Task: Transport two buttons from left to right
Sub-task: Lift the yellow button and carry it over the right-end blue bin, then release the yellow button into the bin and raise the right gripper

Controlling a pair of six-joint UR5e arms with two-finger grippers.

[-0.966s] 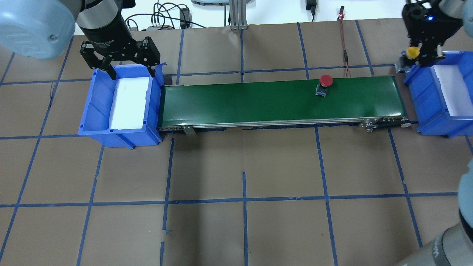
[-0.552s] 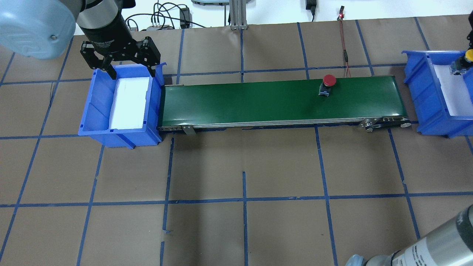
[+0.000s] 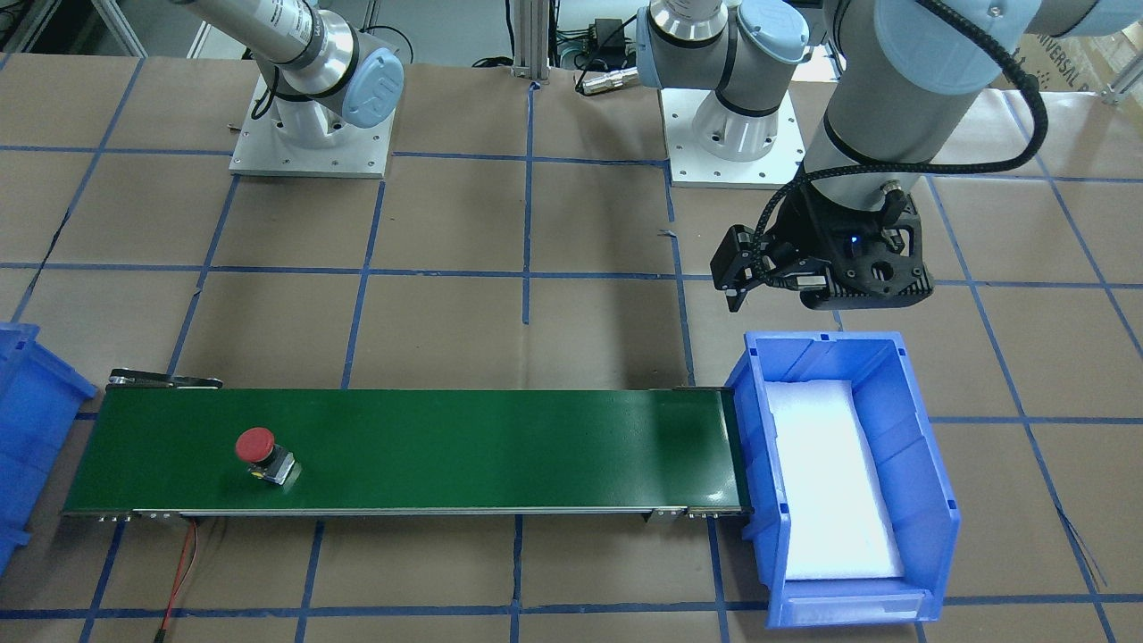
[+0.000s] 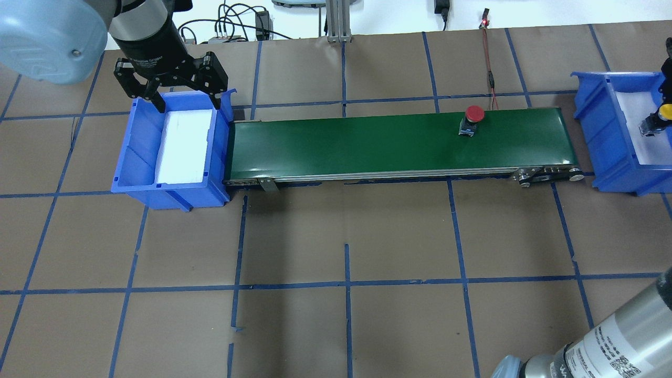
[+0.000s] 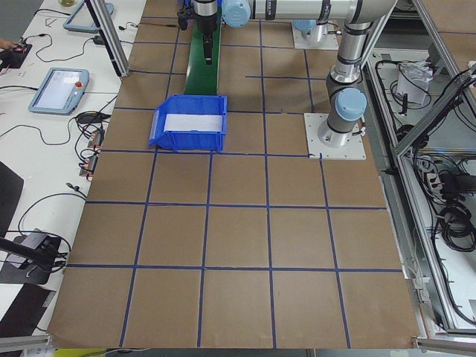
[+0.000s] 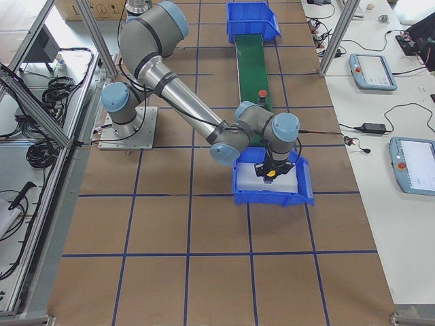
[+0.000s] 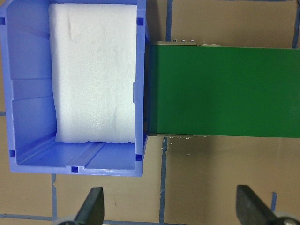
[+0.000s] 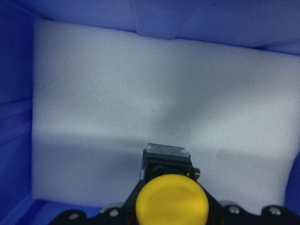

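In the overhead view, the yellow button [image 4: 665, 111] is seen at the right edge of the frame. It is gripped by the right hand [image 8: 171, 212], whose fingers are closed on its black-grey base. The button is held inside the right-end bin [image 4: 598, 131], over the white foam pad [image 8: 154, 93] that lines it. Whether the base touches the foam cannot be told. In the right wrist view the yellow cap is found at the lower centre of the frame, with the base pointing up-frame toward the foam.

The red button [image 4: 474, 113] is set on the green conveyor belt [image 4: 367, 142], in the right part of the belt near its upper edge in the overhead frame, well apart from both hands. In the front-facing view it is seen at the lower left.

The left hand [image 4: 187, 103] is spread open with nothing between its fingers, above the upper end of the left-end bin [image 4: 139, 157], in the upper left of the overhead frame. In the left wrist view its fingertips [image 7: 93, 206] are seen wide apart along the bottom edge. A foam sheet [image 7: 93, 79] lies in that bin, which is placed just beside the belt's left end. Bins and belt are carried by the brown tabletop [image 4: 346, 236], which is marked with blue tape lines.
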